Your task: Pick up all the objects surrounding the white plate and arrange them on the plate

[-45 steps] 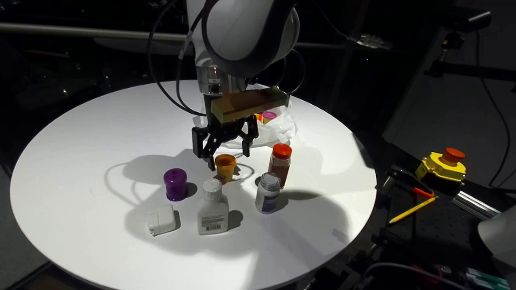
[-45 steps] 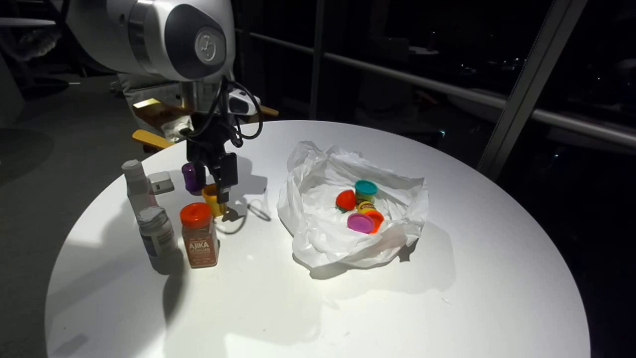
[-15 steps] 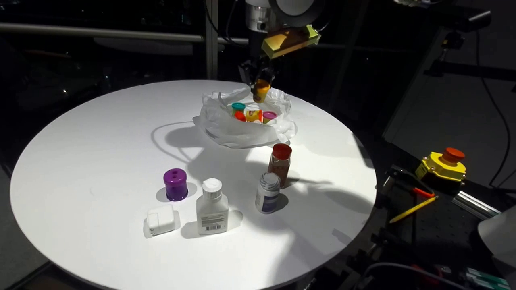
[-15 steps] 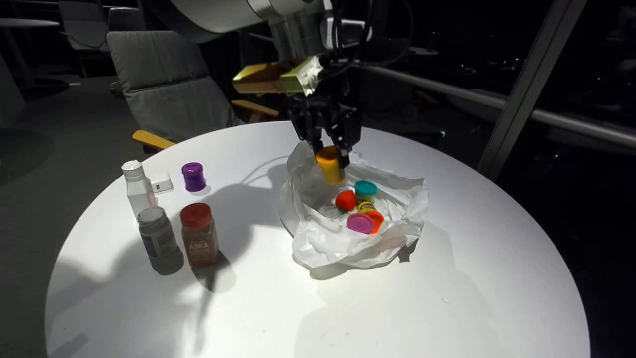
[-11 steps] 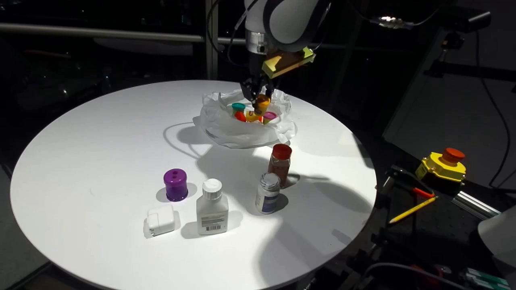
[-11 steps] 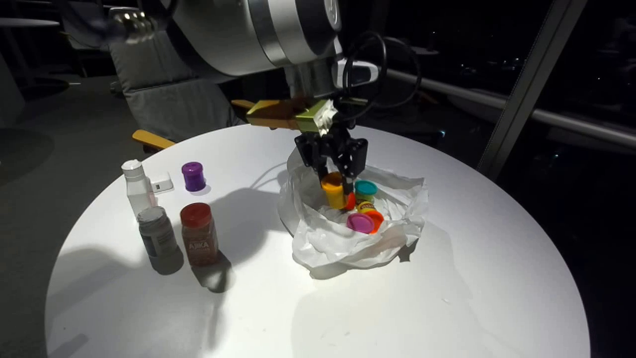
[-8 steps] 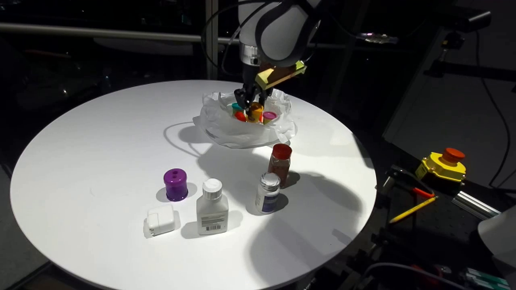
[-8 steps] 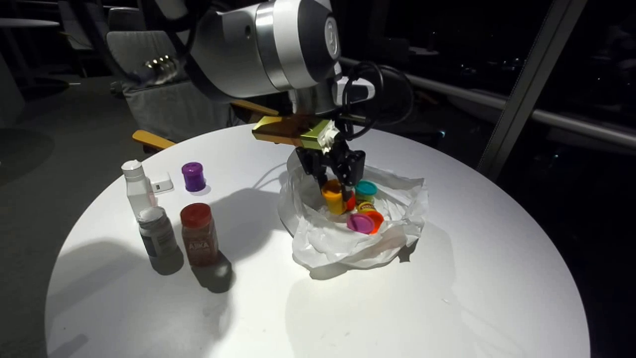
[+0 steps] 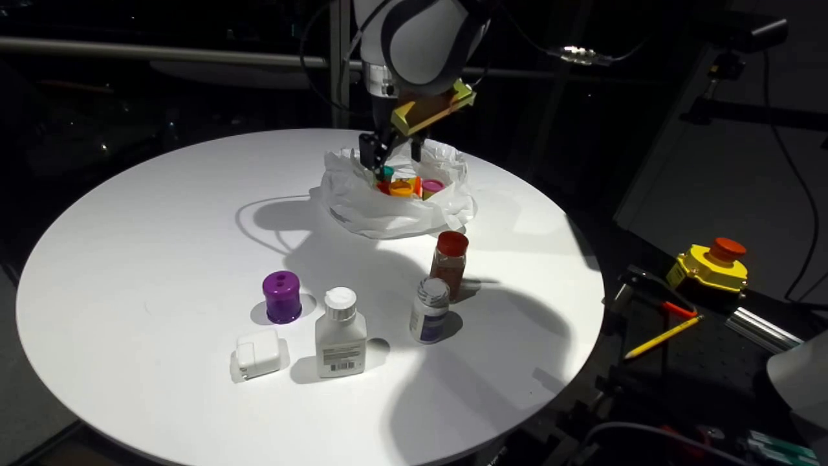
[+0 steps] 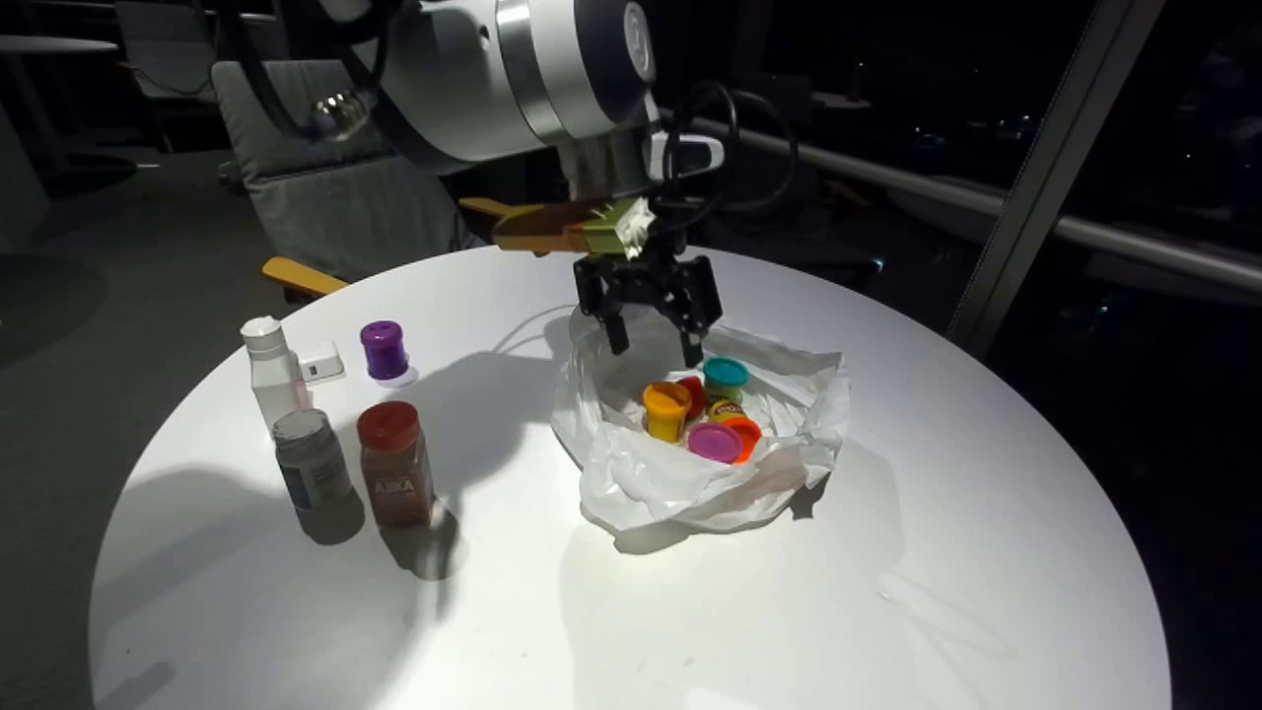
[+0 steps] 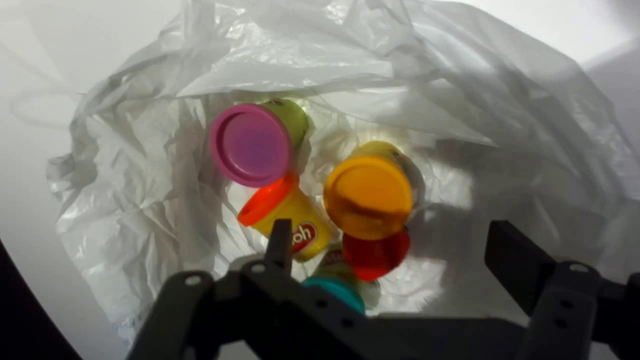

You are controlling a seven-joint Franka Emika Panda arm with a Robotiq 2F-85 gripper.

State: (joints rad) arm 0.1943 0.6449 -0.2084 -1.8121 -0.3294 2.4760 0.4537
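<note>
The white plate (image 10: 641, 498), a crinkled translucent dish, holds an orange cup (image 11: 367, 197), a purple-lidded can (image 11: 252, 145), a yellow can with orange lid (image 11: 300, 227), a red piece (image 11: 375, 255) and a teal-lidded can (image 10: 726, 373). Above them my gripper (image 10: 656, 345) stands open, its fingers (image 11: 517, 265) wide apart and holding nothing. The orange cup stands upright, just below the fingertips. Around the plate on the table are a purple cup (image 9: 282, 298), a white block (image 9: 258, 353), a white bottle (image 9: 341, 346), a smaller white bottle (image 9: 429, 314) and a red-capped jar (image 9: 449, 265).
Everything stands on a round white tabletop (image 9: 162, 226). The smaller bottle and the jar stand close together. Beside the table are a yellow box with a red button (image 9: 708, 268) and a pencil (image 9: 663, 336). A grey chair (image 10: 325, 177) is behind the table.
The orange cup was carried from the table to the plate, lowered and let go. My gripper has opened and risen a little above it. The other items have not moved.
</note>
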